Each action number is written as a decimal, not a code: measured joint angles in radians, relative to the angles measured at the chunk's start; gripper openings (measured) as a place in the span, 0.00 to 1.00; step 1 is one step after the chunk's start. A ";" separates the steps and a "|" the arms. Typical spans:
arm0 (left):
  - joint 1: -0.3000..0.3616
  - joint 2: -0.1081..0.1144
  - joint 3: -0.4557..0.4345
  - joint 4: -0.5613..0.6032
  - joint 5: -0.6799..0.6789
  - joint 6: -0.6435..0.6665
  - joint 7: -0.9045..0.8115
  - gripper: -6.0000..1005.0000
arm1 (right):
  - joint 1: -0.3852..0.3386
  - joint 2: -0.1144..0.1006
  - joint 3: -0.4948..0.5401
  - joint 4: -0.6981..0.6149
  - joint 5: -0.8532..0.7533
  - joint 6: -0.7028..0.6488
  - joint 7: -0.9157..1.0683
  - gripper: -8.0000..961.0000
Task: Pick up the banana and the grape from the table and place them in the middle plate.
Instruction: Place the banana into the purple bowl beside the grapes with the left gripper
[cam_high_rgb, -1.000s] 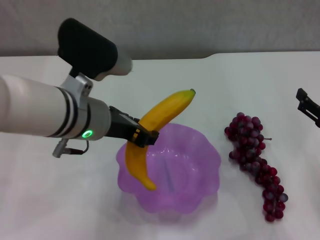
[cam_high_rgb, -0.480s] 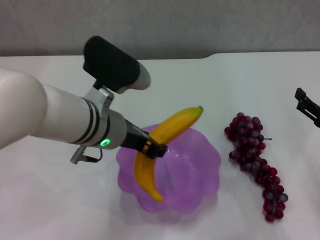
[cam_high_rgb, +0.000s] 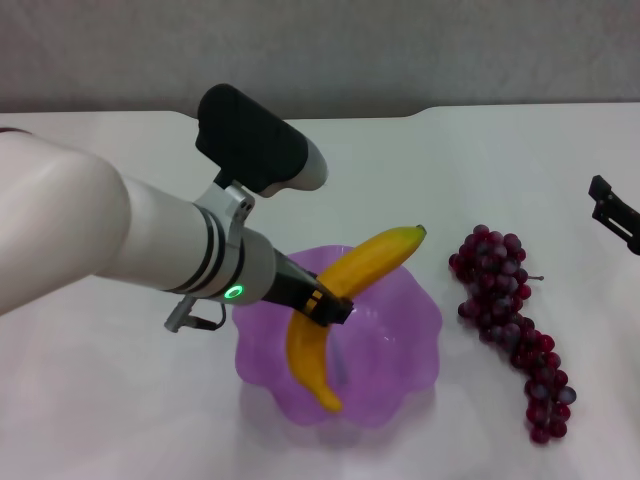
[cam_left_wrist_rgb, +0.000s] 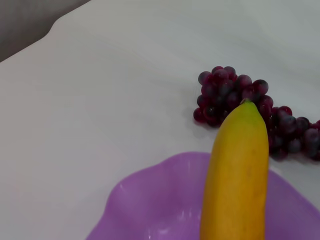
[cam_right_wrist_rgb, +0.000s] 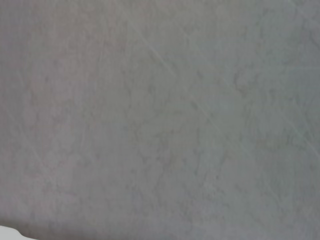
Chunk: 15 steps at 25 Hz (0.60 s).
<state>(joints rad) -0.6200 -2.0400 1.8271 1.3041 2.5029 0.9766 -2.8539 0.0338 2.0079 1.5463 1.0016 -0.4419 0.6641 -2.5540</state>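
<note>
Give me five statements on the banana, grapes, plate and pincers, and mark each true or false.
1. The left pincer is shut on the banana. True.
2. The grapes lie in the plate. False: they lie on the table, on the plate's right.
3. The banana is over the plate. True.
4. The right pincer holds the grapes. False: it sits at the head view's right edge, apart from them.
5. The banana's green tip points toward the grapes. True.
</note>
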 joint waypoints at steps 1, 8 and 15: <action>-0.006 0.000 0.003 -0.007 -0.003 -0.008 0.000 0.59 | 0.000 0.000 0.000 0.000 0.000 0.000 0.000 0.92; -0.031 0.001 0.006 -0.039 -0.021 -0.084 0.010 0.60 | 0.003 0.000 0.000 -0.002 0.000 0.000 0.000 0.92; -0.047 0.004 0.003 -0.120 -0.111 -0.170 0.078 0.61 | 0.007 0.000 0.000 -0.010 0.000 0.002 0.000 0.92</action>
<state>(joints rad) -0.6673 -2.0361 1.8306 1.1843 2.3918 0.8068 -2.7755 0.0412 2.0079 1.5463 0.9913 -0.4418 0.6660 -2.5540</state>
